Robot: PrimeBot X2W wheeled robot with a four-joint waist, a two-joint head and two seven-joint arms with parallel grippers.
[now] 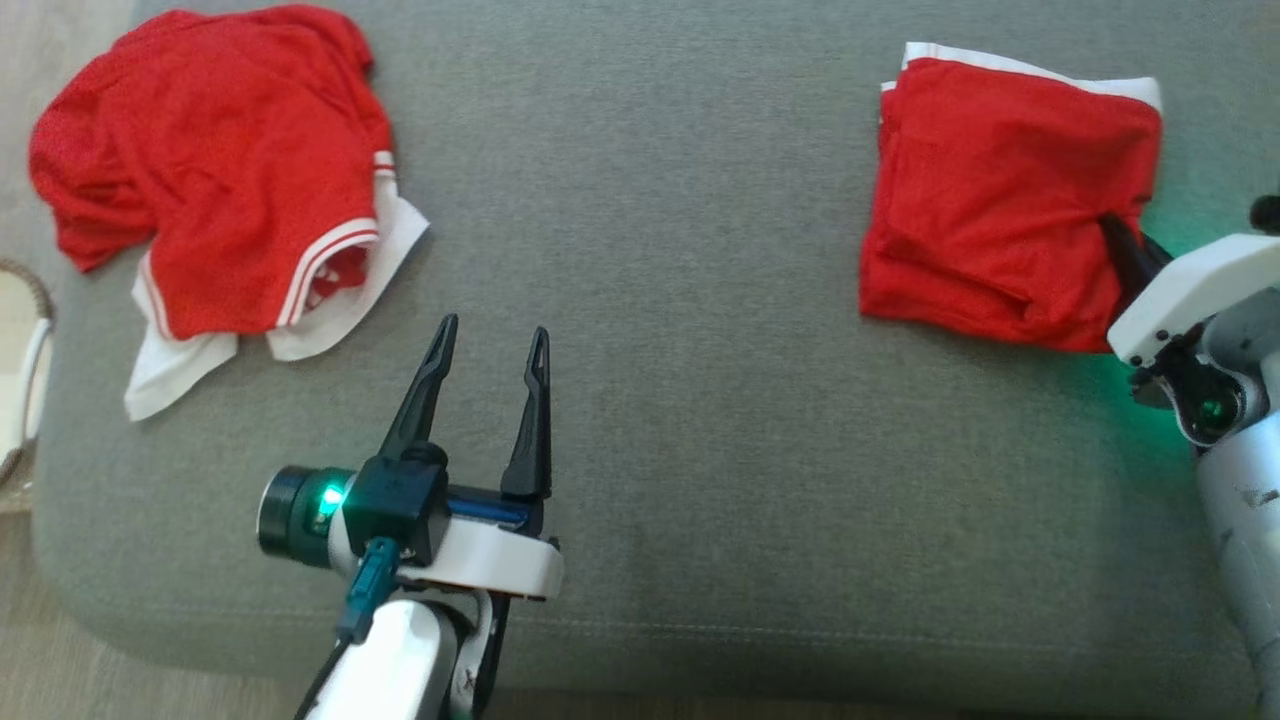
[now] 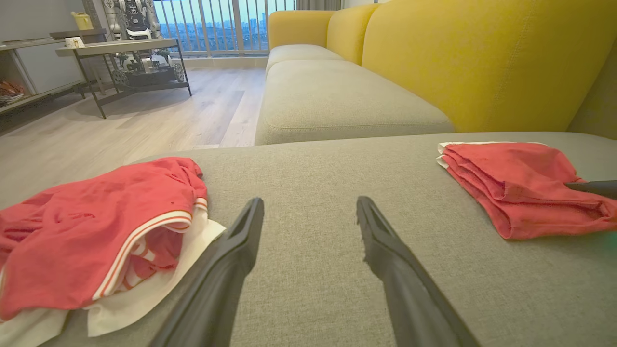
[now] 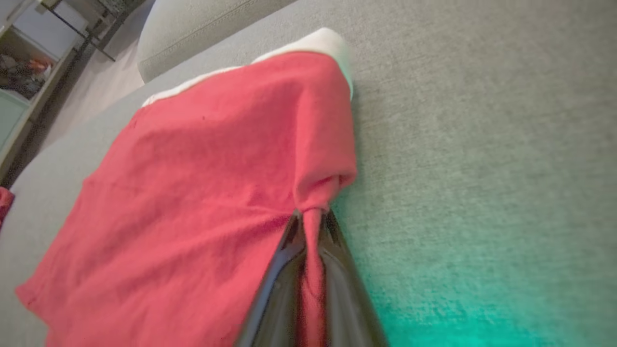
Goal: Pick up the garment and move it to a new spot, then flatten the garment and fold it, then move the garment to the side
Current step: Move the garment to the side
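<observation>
A folded red garment with white trim lies at the right of the grey cushion. My right gripper is shut on its right edge, and red cloth runs pinched between the two fingers. The folded garment also lies at the right in the left wrist view. A second red garment, crumpled, with white stripes and white lining, sits at the cushion's far left. My left gripper hovers open over bare cushion just right of the crumpled garment, holding nothing.
A woven basket rim shows past the cushion's left edge. Beyond lie a yellow-backed sofa, wooden floor and a metal-legged table. Bare cushion stretches between the two garments.
</observation>
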